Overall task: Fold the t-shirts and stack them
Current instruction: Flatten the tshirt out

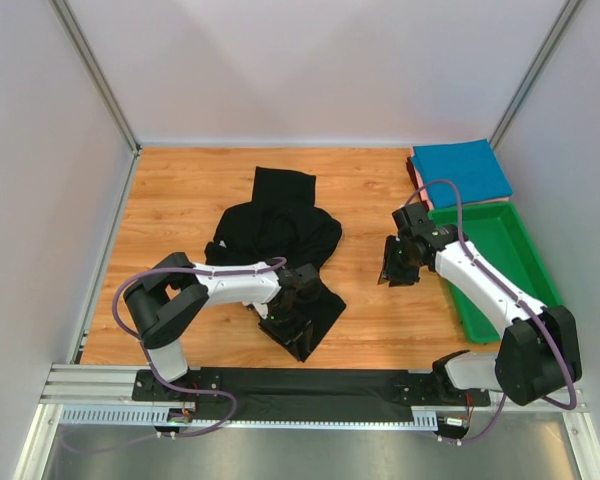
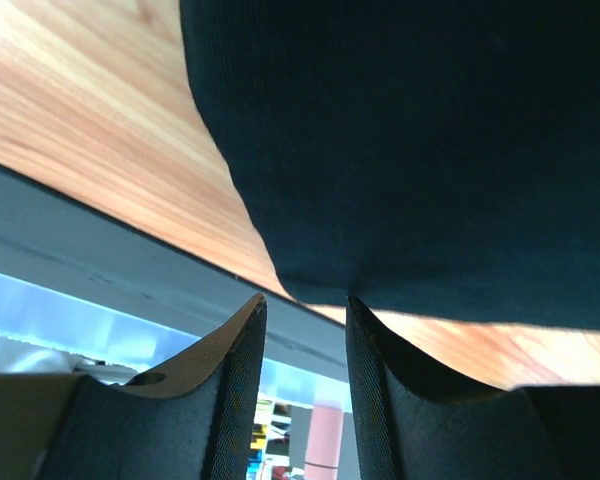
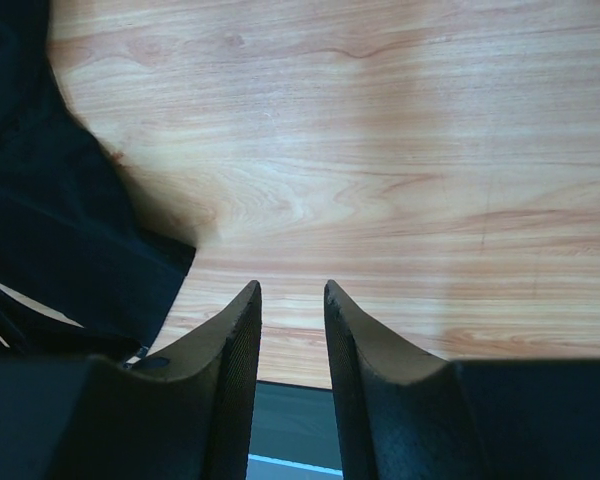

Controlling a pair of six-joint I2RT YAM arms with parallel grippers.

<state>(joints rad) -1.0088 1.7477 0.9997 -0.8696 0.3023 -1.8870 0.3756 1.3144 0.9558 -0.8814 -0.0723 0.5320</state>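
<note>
One wooden worktop (image 1: 180,200) carries it all. Your biggest piece, the black shirt (image 1: 275,225), lies crumpled near the middle, with one flap reaching toward the near edge. Along the right edge sits the tray (image 1: 490,250). Beyond it, in the far right corner, the teal shirt (image 1: 460,170) lies folded flat on the red shirt (image 1: 414,172) — only a thin strip of red shows at its left side. Your left gripper (image 2: 305,300) hangs at the black shirt's near flap, jaws apart, the hem just at one fingertip (image 2: 365,330) and nothing between them. Your right gripper (image 3: 292,288) hovers over bare wood between the black shirt and the tray — jaws narrowly apart, holding nothing.
</note>
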